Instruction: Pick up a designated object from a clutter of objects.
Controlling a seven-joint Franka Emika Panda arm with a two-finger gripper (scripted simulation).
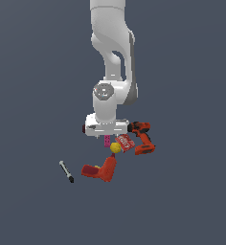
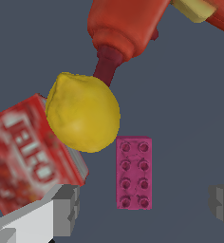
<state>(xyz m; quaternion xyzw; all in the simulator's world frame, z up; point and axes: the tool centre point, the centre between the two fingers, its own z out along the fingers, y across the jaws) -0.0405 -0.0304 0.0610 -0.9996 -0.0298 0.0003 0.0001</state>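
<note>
The designated object, a small magenta-pink studded brick (image 2: 134, 172), lies flat on the grey floor. In the exterior view it (image 1: 107, 140) shows just in front of my hand. My gripper (image 2: 144, 206) is open, with one grey finger (image 2: 64, 209) on each side of the brick's near end and not touching it. In the exterior view my gripper (image 1: 107, 137) is just behind the brick. The clutter surrounds it: a yellow ball (image 2: 83, 111) beside the brick and a red box with white print (image 2: 28, 152) next to the ball.
A red-orange angular tool (image 1: 100, 170) lies past the ball, its dark red nozzle (image 2: 107, 66) touching it. An orange-black power drill (image 1: 143, 139) lies at the exterior view's right. A black-white marker pen (image 1: 66, 172) lies apart at the left. A small dark block shows just left of my hand in the exterior view.
</note>
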